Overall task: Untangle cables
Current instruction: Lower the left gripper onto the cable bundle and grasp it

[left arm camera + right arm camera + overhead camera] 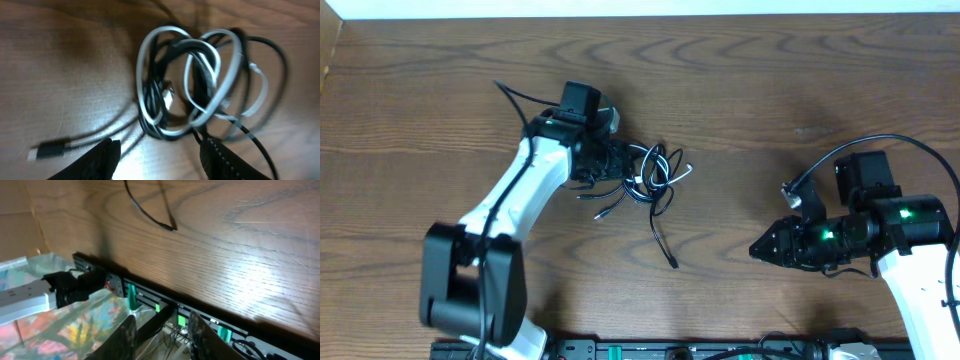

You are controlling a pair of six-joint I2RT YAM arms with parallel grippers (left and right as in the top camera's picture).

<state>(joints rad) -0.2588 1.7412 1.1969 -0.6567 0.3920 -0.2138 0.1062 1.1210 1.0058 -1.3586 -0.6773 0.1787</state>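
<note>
A knot of black and white cables point(648, 176) lies on the wooden table, left of centre, with black ends trailing toward the front point(663, 244). My left gripper point(620, 160) hovers at the knot's left side, open; in the left wrist view the tangled loops point(200, 80) sit just beyond its spread fingertips point(159, 152), with nothing between them. A black plug point(49, 149) lies at the left. My right gripper point(760, 248) is open at the right front, away from the cables; its view shows one black cable end point(167, 225) far off.
A black rail with green clips point(150, 297) runs along the table's front edge. Beyond the edge is a colourful plastic sheet point(75, 325). A cardboard wall point(328, 50) stands at the far left. The right arm's own black cable point(880, 145) arches above it.
</note>
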